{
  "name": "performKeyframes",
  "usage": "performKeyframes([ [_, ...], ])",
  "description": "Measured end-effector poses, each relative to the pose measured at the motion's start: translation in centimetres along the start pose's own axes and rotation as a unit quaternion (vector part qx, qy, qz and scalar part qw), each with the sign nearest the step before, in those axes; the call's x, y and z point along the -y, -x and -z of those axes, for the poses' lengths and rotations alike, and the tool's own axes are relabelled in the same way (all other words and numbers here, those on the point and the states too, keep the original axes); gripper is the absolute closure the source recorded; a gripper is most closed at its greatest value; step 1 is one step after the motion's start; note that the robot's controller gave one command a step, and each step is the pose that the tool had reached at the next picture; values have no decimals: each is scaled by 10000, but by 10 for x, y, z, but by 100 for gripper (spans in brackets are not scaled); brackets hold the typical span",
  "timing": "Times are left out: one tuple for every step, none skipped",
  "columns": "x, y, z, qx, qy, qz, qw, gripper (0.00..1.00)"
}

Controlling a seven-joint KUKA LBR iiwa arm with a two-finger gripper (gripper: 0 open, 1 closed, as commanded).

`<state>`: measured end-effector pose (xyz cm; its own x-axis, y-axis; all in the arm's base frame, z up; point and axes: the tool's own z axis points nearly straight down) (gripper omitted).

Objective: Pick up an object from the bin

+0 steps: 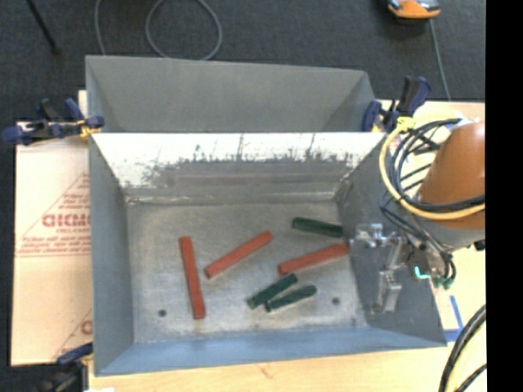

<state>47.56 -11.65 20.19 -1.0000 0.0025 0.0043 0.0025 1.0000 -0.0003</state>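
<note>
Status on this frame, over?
Gripper over the right wall of the bin. Nearest things: red stick and dark green stick, both flat on the floor, untouched. Nothing lies between.

Orange wrist cover (454,166), cut off at right
</note>
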Motion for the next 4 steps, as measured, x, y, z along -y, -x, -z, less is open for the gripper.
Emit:
performKeyframes([
  [-49, 6, -105, 0, 13, -691, 9976, 0],
  [-125, 59, -132, 60, 16, -556, 9984, 0],
  [-121, 58, -128, 59, 7, -569, 9984, 100],
  [-142, 59, -48, 73, 14, -651, 9979, 100],
])
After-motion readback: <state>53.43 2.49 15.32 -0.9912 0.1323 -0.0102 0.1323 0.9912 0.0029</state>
